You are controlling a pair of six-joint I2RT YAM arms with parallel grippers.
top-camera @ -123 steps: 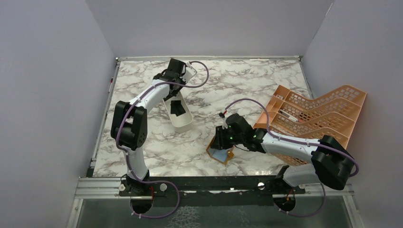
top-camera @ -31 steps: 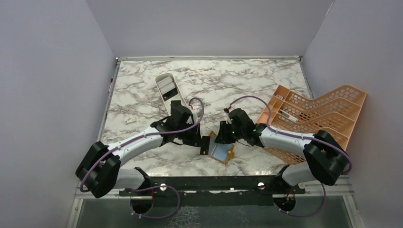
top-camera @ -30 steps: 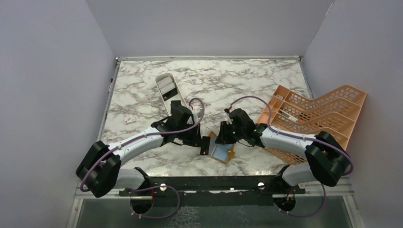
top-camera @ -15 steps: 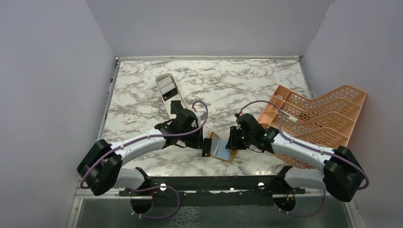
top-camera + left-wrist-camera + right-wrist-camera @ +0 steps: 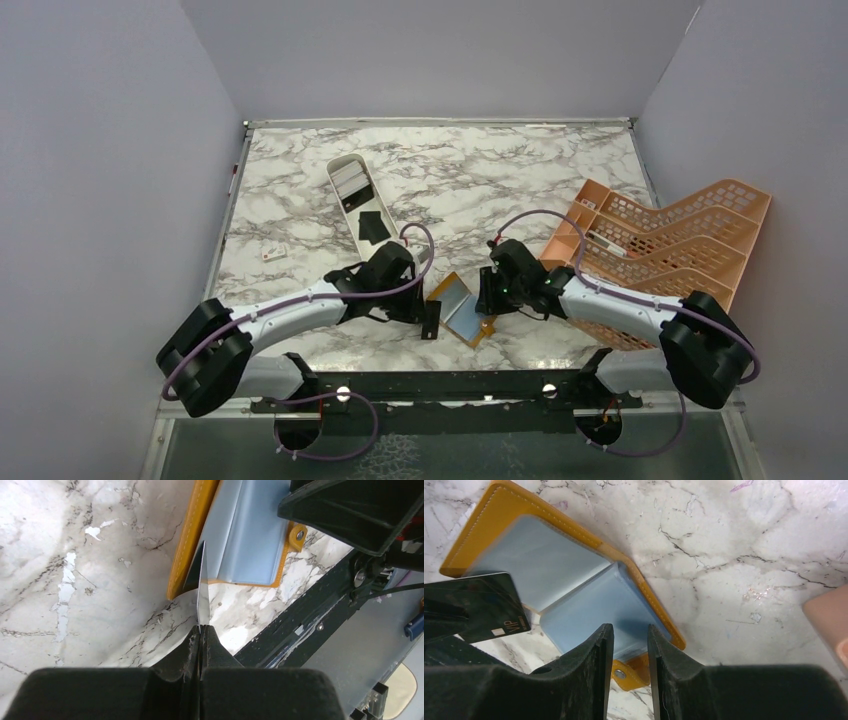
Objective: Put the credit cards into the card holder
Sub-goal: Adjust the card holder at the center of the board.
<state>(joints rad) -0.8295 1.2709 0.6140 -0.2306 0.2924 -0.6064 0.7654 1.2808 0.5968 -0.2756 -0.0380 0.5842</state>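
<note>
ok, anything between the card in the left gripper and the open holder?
Nothing visible. The left gripper pinches the black card edge-on, its tip at the edge of the open card holder. The right gripper sits over its far panel, clear of the card.

Tabletop (image 5: pixel 500 170): marble-look, white w/ grey veins, smooth, semi-gloss, catches light. Card holder (image 5: pixel 539 555): outer orange-tan, leather-like, matt, stitched edge; inner panels pale blue, smooth, soft plastic sheen; tab w/ small shiny metal snap (image 5: pixel 617 673). Black card (image 5: pixel 484 607): hard plastic, glossy, near mirror-like reflections. Left hand (image 5: pixel 200 630) & right hand (image 5: pixel 630 630): black plastic, matt, grainy, scuffed pale near tips. Rack (image 5: pixel 700 230): orange plastic lattice, matt. Tray (image 5: pixel 346 207): white plastic, smooth.
</note>
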